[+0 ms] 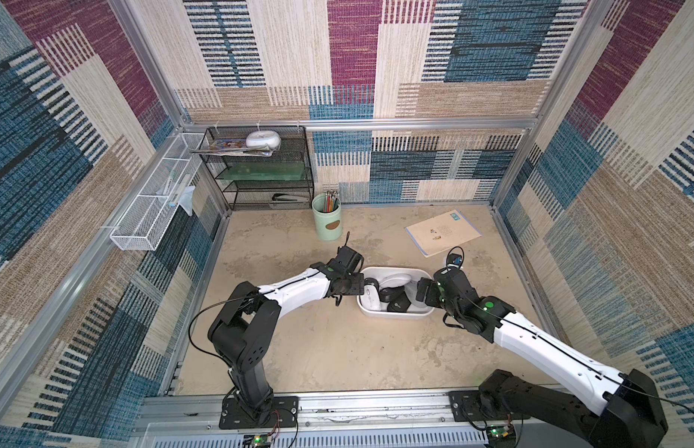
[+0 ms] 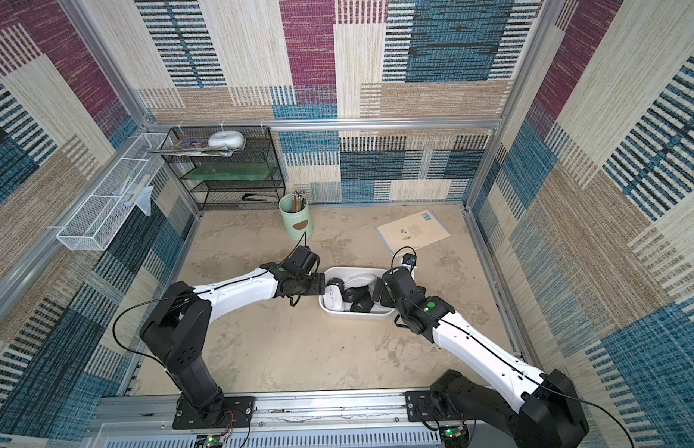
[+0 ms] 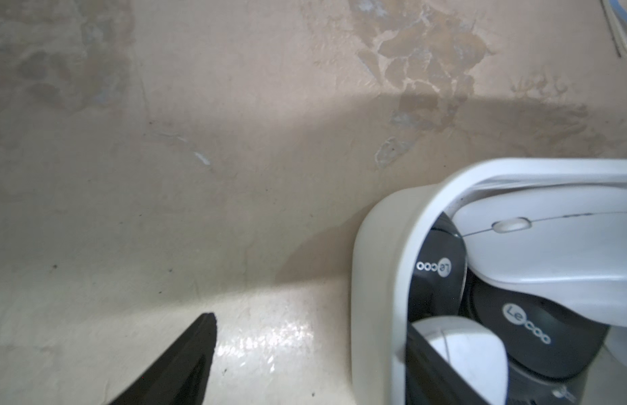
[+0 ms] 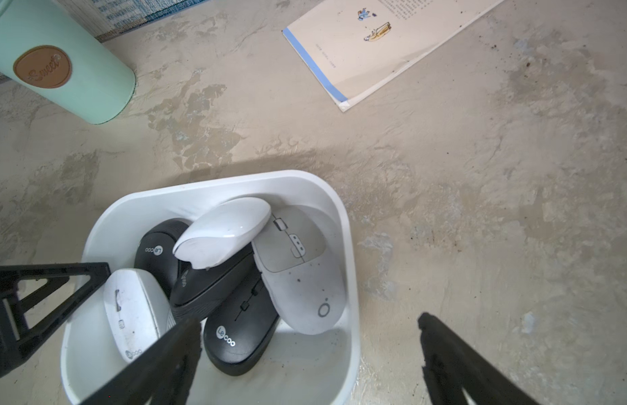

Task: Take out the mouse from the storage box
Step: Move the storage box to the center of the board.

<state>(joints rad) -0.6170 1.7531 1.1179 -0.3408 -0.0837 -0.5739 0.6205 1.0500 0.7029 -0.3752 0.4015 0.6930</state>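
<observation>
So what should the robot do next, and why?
Probably close the left gripper on the box wall. One finger is inside the box, one outside, with a gap to the wall. Held so, the box should stay put while the open right gripper reaches for the grey mouse.

The table (image 1: 337, 349) has a flat tan top with darker blotchy stains. A white storage box (image 1: 395, 314) sits on it near the middle, a bit toward the right edge. A mint-green cup (image 1: 327, 223) stands near the back edge. A thin booklet (image 1: 442, 232) lies flat near the back right corner. A black wire rack (image 1: 260, 185) stands in the back left corner, just beside the cup.
</observation>
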